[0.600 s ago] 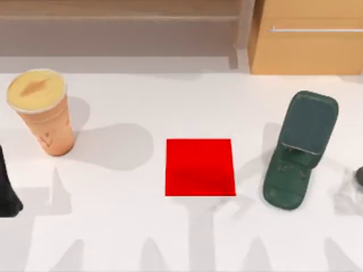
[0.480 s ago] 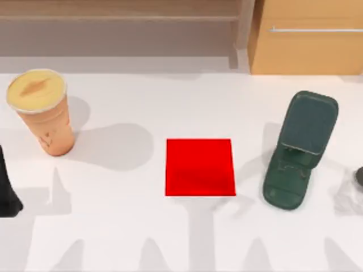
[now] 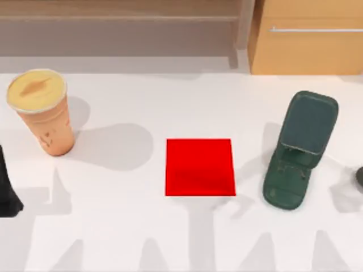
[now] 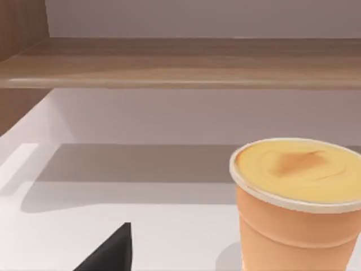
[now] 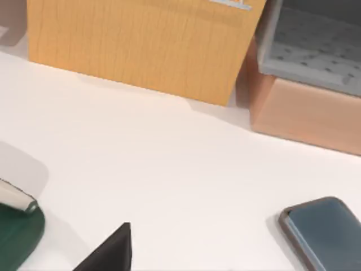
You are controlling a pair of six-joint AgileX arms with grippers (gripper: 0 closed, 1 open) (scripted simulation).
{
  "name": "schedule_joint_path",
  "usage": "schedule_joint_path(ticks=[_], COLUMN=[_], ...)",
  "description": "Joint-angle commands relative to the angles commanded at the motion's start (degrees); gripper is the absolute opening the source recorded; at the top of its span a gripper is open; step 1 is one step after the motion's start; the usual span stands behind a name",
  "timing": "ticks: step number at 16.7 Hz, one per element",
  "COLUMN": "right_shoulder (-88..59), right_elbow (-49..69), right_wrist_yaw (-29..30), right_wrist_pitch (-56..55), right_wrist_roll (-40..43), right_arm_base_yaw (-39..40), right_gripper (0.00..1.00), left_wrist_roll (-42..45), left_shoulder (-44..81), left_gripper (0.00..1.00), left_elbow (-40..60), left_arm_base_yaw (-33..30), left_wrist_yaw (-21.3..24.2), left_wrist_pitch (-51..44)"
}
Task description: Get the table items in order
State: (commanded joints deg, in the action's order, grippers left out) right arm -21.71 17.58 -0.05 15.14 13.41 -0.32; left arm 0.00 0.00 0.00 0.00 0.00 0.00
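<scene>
Left arm (image 3: pixel 7 190): at the counter's (image 3: pixel 113 226) left edge; fingers' state cannot be told. Red square (image 3: pixel 200 167): mid-counter. Green stand (image 3: pixel 299 150): toward the right edge. Phone (image 5: pixel 327 231): flat on the counter. Cup (image 3: pixel 41 110): upright, far-left corner. Cabinet (image 3: pixel 309 37): behind the far edge.

Top view: a dark shape (image 3: pixel 8 187) sits at the left edge of the table (image 3: pixel 113 226), cut off by the frame; part of the left arm, too little visible to say which part. A small dark rounded object (image 3: pixel 359 177) is clipped by the right edge; identity cannot be told.

Left wrist view: orange cup (image 4: pixel 299 212) cut off at the frame edges, base not visible. A black wedge (image 4: pixel 110 255) enters from the frame edge, form unclear.

Right wrist view: phone (image 5: pixel 327 234) partly cut off. Green stand (image 5: pixel 17 231) shows one corner only. Another black wedge (image 5: pixel 110 253) at the edge, form unclear.
</scene>
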Motion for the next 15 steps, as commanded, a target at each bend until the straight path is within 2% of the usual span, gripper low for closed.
schedule_joint_path(ticks=[10,15], right_shoulder=[-55.47,-74.07], right_elbow=[37.60,50.80], right_wrist_yaw=[-0.09,-0.14], right_wrist_pitch=[32.24,43.45], right_wrist_roll=[28.65,38.63], right_arm_base_yaw=[-0.78,-1.01], right_gripper=[1.00,1.00], left_wrist_roll=[0.00,0.00], left_shoulder=[0.00,0.00], left_gripper=[1.00,1.00], left_elbow=[0.00,0.00], left_arm_base_yaw=[0.00,0.00], left_wrist_yaw=[0.00,0.00], left_wrist_pitch=[0.00,0.00])
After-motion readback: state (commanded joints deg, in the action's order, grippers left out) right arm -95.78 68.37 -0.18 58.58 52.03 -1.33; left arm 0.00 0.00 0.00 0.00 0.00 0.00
